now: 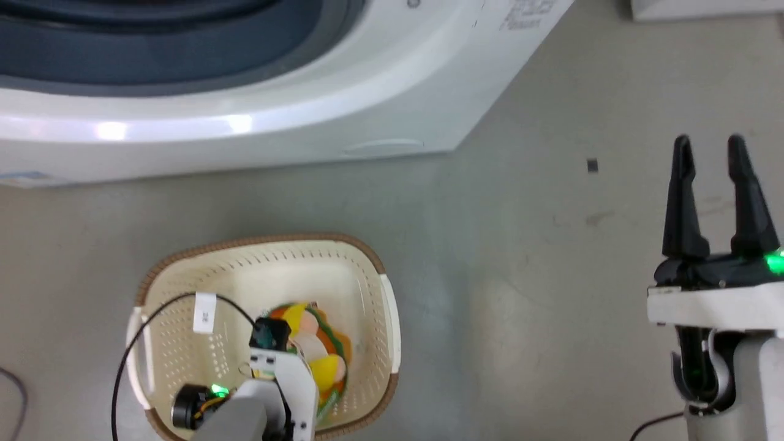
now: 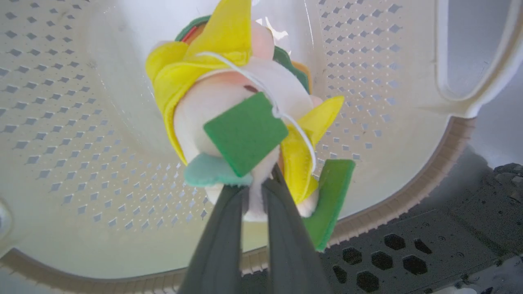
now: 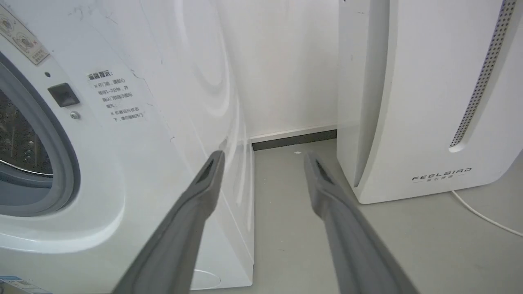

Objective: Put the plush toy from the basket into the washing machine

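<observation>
Head view first: the basket [image 1: 275,263] is seen parked on the floor [image 1: 520,245] just in front of the washing machine [image 1: 380,86], which keeps the carry short. The plush toy [image 1: 321,352] is seen inside the basket's outline, with the left arm [image 1: 288,380] reached down over it. Off to the right, the right jaws are held spread apart with nothing between them, over bare floor, probably so the lift isn't crowded.

Left wrist view: the left jaws are clenched on the toy's pale lower edge (a thin pinch of fabric, not the whole body), and the green tag [image 2: 245,132] is seen lying against the toy. Perforated basket wall is seen all around behind it. Whether the toy is raised off the bottom can't be told for sure.

Right wrist view: the right jaws are pointed past the washer's front corner, toward the gap beside the FEELBIRD appliance [image 3: 429,102]. The grey door seal [image 3: 71,175] and a bit of steel drum [image 3: 20,139] are seen at the left, so the opening looks uncovered. Lifting out is judged to be the step in hand.
</observation>
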